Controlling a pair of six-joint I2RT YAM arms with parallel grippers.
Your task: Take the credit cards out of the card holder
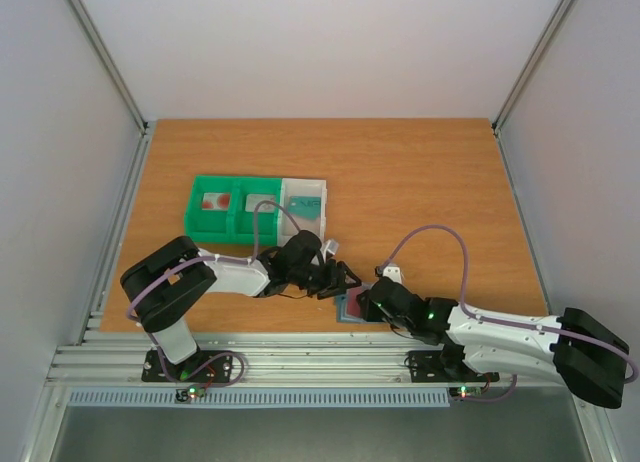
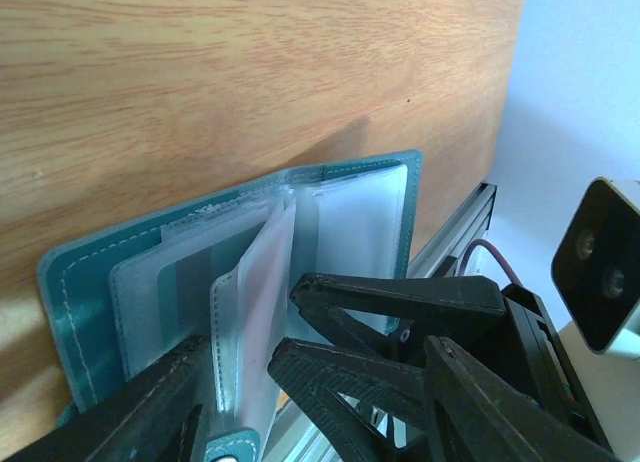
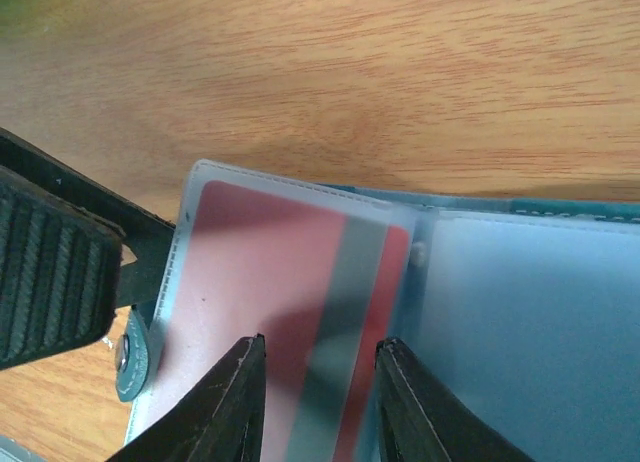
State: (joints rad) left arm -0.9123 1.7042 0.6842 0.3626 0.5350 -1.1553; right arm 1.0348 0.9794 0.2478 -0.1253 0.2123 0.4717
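Bases first: left arm base [image 1: 190, 365] and right arm base [image 1: 452, 367], at the 6 o'clock edge of the table [image 1: 430, 172] in the overhead view.

- green tray [image 1: 192, 218], at 10 o'clock from the work (a red-marked card [image 1: 213, 202] lies inside it).
- left gripper [image 1: 338, 279]: jaws wide apart, clamped on nothing. One ribbed pad [image 3: 50, 272] sits at the holder's 9 o'clock edge in the right wrist view.
- card holder [image 1: 350, 310]: opened on the table near its 6 o'clock edge, between the two grippers, with clear sleeves fanned and one leaf standing up.
- credit card [image 3: 270, 282]: red with a grey stripe, inside a clear sleeve. Its long axis runs roughly 1 to 7 o'clock in the right wrist view.
- right gripper [image 3: 318, 347]: fingers slightly apart, nothing pinched, poised over the card's 6 o'clock end.

Judgement: the right arm is nearer. The card lies at 12 o'clock from its fingertips, nearly in line with them, so a pull would probably run toward 6. Which end of the sleeve is open cannot be told.
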